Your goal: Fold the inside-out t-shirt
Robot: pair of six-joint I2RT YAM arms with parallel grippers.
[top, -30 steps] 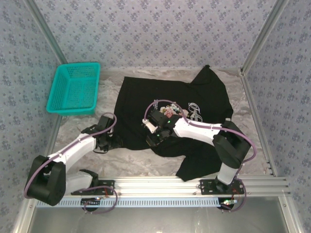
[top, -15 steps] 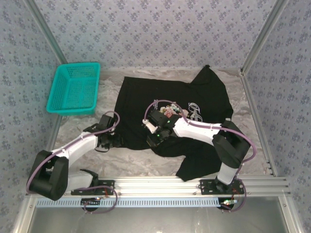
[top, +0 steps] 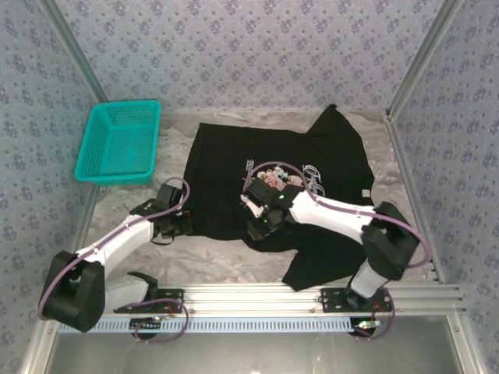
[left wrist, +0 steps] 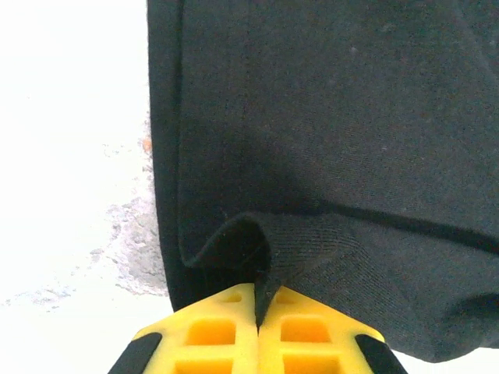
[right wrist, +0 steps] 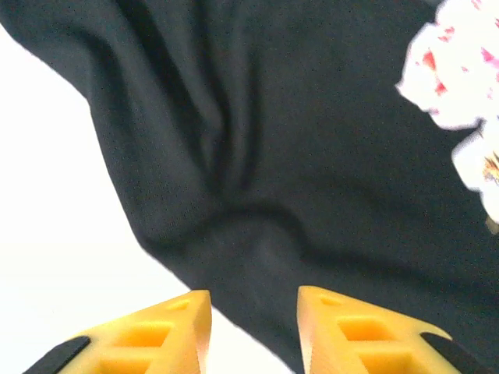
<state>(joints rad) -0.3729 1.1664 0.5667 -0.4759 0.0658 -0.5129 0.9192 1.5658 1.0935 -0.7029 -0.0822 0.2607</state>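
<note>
black cloth, the inside-out t-shirt (top: pixel 234 152), lies spread but rumpled across the middle of the table (top: pixel 210 261), floral print facing up, one portion trailing toward the near right corner. left gripper (left wrist: pixel 257 294) is clamped on a pinch of the shirt's left edge. right gripper (right wrist: pixel 253 302) stands over the near hem, jaws parted, holding nothing. judgement: no fold made; one edge secured, all folding outstanding.

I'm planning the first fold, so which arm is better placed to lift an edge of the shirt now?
Left, I'd say. The left gripper is shut on a pinch of the t-shirt at its edge. The right gripper stands open over mid-cloth, gripping nothing.
</note>
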